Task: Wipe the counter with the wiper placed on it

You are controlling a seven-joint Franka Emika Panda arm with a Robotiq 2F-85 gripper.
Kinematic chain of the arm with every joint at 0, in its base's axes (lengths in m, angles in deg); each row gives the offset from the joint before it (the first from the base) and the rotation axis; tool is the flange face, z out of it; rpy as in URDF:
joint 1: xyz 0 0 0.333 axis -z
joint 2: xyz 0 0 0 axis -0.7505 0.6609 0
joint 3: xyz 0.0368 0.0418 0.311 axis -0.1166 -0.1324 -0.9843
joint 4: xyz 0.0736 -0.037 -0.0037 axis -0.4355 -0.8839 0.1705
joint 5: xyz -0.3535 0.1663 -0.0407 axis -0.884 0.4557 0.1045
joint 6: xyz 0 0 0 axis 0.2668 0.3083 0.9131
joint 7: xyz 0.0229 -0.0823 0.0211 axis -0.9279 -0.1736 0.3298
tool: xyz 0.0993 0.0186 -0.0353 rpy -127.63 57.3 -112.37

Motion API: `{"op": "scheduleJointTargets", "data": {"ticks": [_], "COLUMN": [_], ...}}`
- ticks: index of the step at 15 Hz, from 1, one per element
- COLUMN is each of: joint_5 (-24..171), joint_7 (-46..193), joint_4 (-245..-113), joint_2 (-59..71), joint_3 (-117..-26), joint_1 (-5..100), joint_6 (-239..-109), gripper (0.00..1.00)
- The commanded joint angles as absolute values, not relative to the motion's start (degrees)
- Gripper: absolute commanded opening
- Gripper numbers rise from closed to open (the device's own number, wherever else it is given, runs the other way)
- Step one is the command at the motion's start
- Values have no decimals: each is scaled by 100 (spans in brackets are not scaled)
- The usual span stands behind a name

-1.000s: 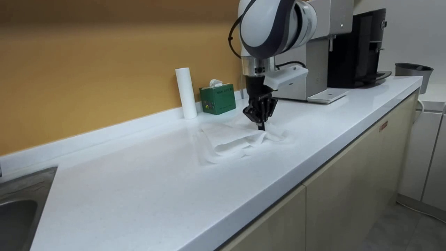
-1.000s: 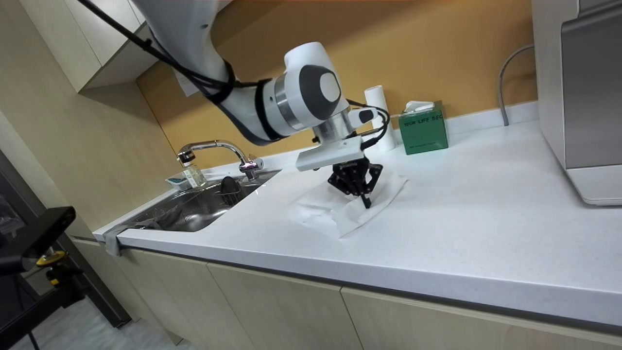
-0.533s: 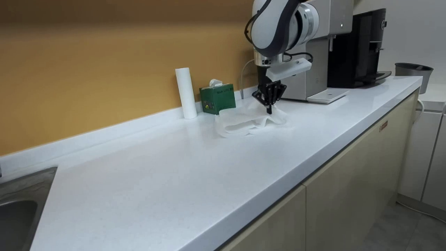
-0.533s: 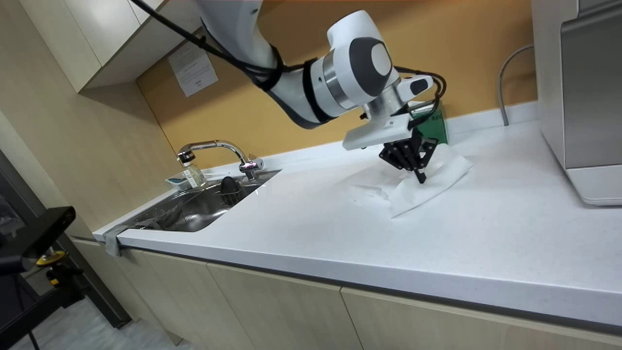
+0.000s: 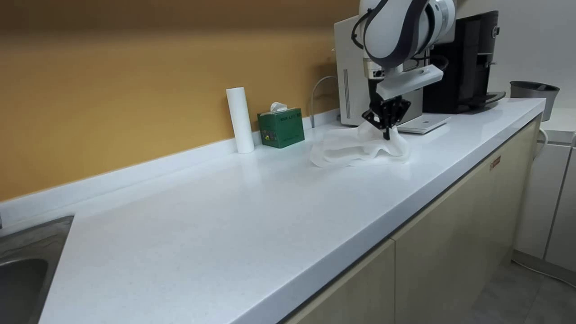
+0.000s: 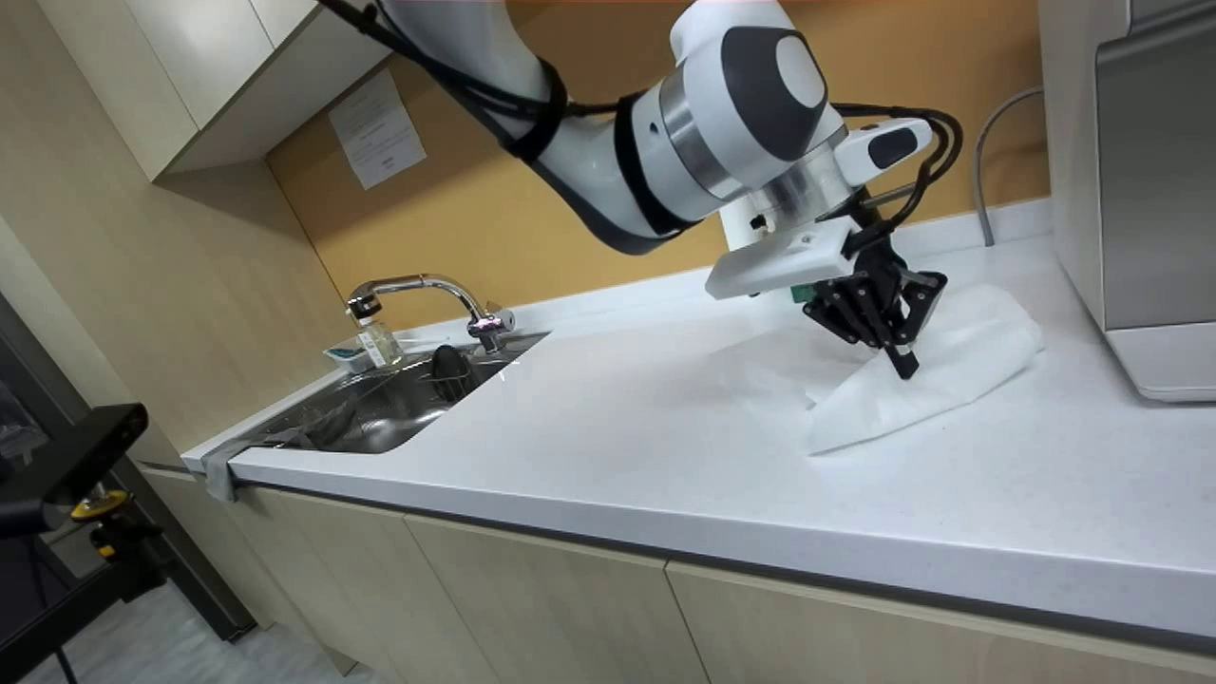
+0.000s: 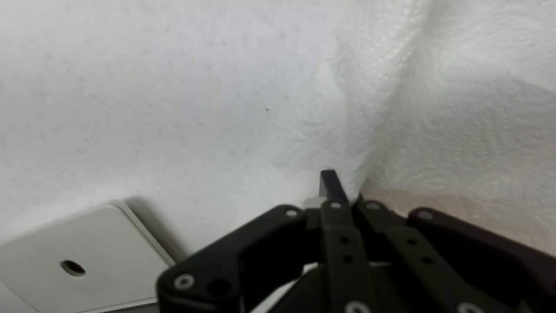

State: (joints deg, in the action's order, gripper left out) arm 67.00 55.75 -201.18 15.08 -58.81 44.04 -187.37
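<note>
The wiper is a thin white sheet of paper towel [image 5: 344,146], lying creased on the white counter [image 5: 180,243]. It also shows in an exterior view [image 6: 969,351] and fills the right of the wrist view [image 7: 469,78]. My black gripper [image 5: 386,134] points down at the counter, with its fingertips low over the sheet, as also seen in an exterior view [image 6: 904,367]. In the wrist view the gripper [image 7: 345,191] is shut on a bunched fold of the paper towel between its fingers [image 7: 332,184]. The rest of the sheet trails toward the sink side.
A silver machine [image 5: 355,76] with a flat tray [image 5: 425,123] stands close beside the gripper; the tray also shows in the wrist view [image 7: 100,265]. A green tissue box [image 5: 282,128] and paper roll [image 5: 240,121] stand by the wall. A sink [image 6: 399,408] lies at the far end.
My gripper has slid along the counter away from the sink toward the silver machine, dragging the paper towel with it. It first went toward the wall, then a little back toward the front edge.
</note>
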Motion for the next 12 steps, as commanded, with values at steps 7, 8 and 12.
{"op": "scheduleJointTargets", "data": {"ticks": [7,8,12], "joint_5": [6513,6560,6564], "joint_7": [5540,5582,5543], "joint_4": [-21938,-21909,-21759], "joint_2": [72,125,284], "joint_3": [-6543,-6669,-6901], "joint_1": [4294,4299,4318], "joint_6": [-18714,-18730,-18931], "gripper": [0,0,0]}}
